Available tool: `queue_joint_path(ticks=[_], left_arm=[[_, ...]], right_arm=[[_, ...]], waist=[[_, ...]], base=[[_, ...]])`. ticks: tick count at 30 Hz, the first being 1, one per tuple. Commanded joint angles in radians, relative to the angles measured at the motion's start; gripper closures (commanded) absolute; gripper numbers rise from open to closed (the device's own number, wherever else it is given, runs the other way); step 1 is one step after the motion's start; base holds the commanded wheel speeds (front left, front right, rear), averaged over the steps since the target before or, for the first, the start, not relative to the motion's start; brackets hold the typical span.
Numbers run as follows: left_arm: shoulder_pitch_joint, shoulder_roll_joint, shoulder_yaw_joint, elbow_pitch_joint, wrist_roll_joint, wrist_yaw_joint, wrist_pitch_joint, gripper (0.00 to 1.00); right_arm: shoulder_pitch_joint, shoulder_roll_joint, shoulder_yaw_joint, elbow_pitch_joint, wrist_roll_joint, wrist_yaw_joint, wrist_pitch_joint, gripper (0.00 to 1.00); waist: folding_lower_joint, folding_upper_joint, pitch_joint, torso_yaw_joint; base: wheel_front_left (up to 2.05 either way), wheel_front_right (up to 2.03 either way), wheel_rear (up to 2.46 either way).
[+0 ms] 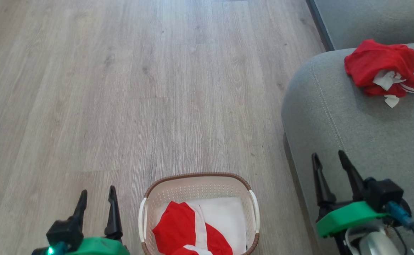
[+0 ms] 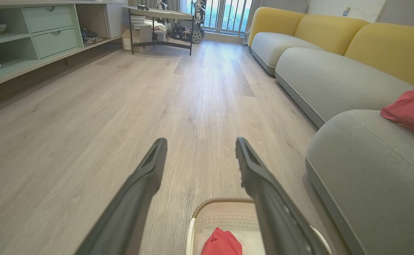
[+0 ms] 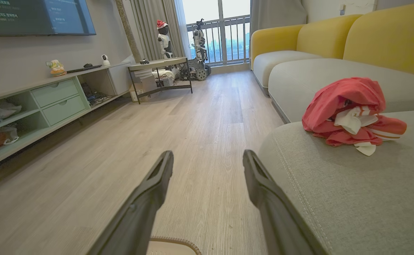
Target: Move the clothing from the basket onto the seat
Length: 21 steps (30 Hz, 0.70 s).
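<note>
Bright daylight from the balcony window (image 3: 210, 28), soft shadows, wide-angle distortion at wrist-view edges.

Pale wood-plank floor (image 1: 122, 88) ran to a mint-green low cabinet (image 3: 60, 101) with two drawers, wall screen (image 3: 33, 16) above, dark-legged tabletop (image 3: 157, 63) near balcony railing (image 3: 235, 39), yellow backrests (image 3: 387, 39) beyond.

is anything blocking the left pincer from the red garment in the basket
Nothing visible does: the open left pincer sits beside the oval cream plastic basket, whose bright red white-striped garment lies uncovered on top.
</note>
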Motion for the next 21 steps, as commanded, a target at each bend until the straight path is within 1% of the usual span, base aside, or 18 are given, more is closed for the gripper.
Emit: queue_joint_path(ticks=[1,13,21], left_arm=[[-0.026,-0.006,0.045,-0.021,0.01,-0.009,-0.013,0.0],[-0.024,-0.034,0.089,0.008,0.039,-0.044,-0.013,0.0],[-0.024,-0.044,0.102,0.012,0.056,-0.058,-0.013,0.0]], right_arm=[[-0.02,0.005,0.034,-0.042,0.005,0.0,-0.007,0.0],[-0.015,0.005,0.037,-0.037,0.01,0.0,-0.007,0.0],[-0.017,0.005,0.035,-0.036,0.013,0.0,-0.007,0.0]], waist=[[0.0001,-0.0001,0.0,-0.002],[0.0001,-0.0001,0.003,0.003],[0.0001,-0.0001,0.007,0.007]], base=[[0.0,0.0,0.0],[0.0,0.0,0.0],[0.0,0.0,0.0]])
